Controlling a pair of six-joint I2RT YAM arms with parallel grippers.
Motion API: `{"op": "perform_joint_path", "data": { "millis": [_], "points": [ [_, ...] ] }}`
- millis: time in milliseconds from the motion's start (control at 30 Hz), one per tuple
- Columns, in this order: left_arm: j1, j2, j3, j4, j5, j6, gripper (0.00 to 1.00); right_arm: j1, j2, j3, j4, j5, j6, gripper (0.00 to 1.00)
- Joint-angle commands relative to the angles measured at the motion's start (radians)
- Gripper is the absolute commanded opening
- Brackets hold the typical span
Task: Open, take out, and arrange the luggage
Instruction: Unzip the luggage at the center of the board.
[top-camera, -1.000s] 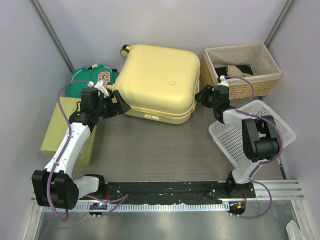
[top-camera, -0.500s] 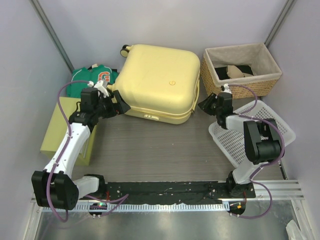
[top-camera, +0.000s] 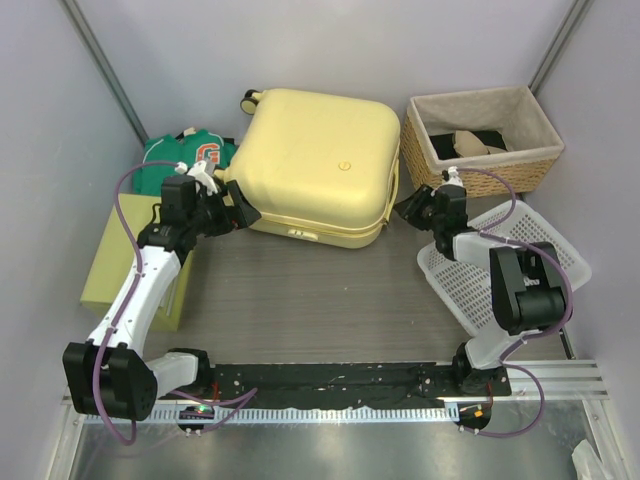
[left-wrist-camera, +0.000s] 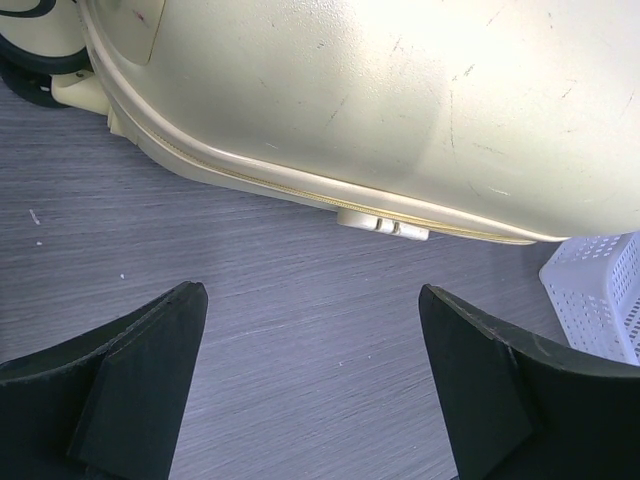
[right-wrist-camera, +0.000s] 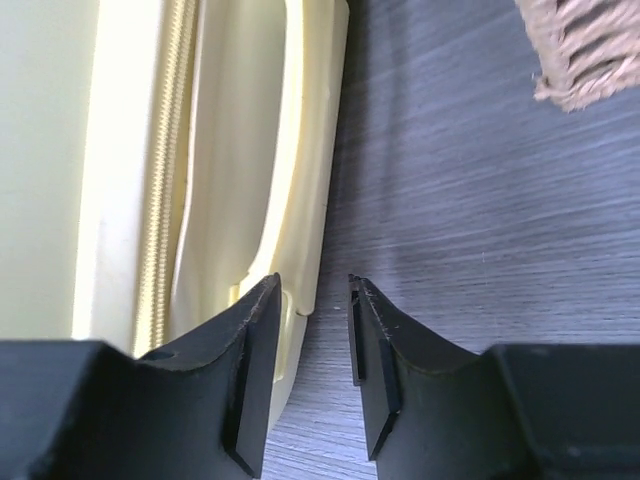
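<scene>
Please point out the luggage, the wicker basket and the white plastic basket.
luggage (top-camera: 320, 160): top external view, middle of its yellow lid.
wicker basket (top-camera: 535, 168): top external view, its near woven wall.
white plastic basket (top-camera: 452, 280): top external view, its bare mesh floor.

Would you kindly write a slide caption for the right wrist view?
Right gripper, jaws slightly apart, poised at the side handle of the closed yellow luggage.

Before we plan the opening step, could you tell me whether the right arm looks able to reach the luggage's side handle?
Probably yes: the right claw sits beside the luggage handle with only bare table between, though its narrow gap would need widening.
</scene>
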Motion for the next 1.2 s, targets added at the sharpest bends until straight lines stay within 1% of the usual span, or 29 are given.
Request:
{"op": "perform_joint_path", "data": {
  "millis": [0, 700, 933, 1067, 1167],
  "points": [
    [-0.003, -0.024, 0.0, 0.023, -0.001, 0.008, 0.92, 0.001, -0.051, 0.05, 0.0, 0.035, -0.039, 0.41],
    [-0.003, -0.007, -0.006, 0.028, 0.007, -0.001, 0.92, 0.016, 0.129, 0.231, -0.086, 0.052, -0.14, 0.43],
    [-0.002, -0.001, -0.009, 0.029, 0.01, -0.004, 0.92, 0.03, 0.146, 0.255, -0.086, 0.047, -0.133, 0.44],
    [-0.003, 0.005, -0.009, 0.029, 0.013, -0.007, 0.92, 0.053, 0.179, 0.294, -0.144, 0.095, -0.16, 0.47],
    [-0.003, 0.006, -0.009, 0.029, 0.013, -0.005, 0.92, 0.065, 0.209, 0.33, -0.183, 0.126, -0.165, 0.47]
  ]
}}
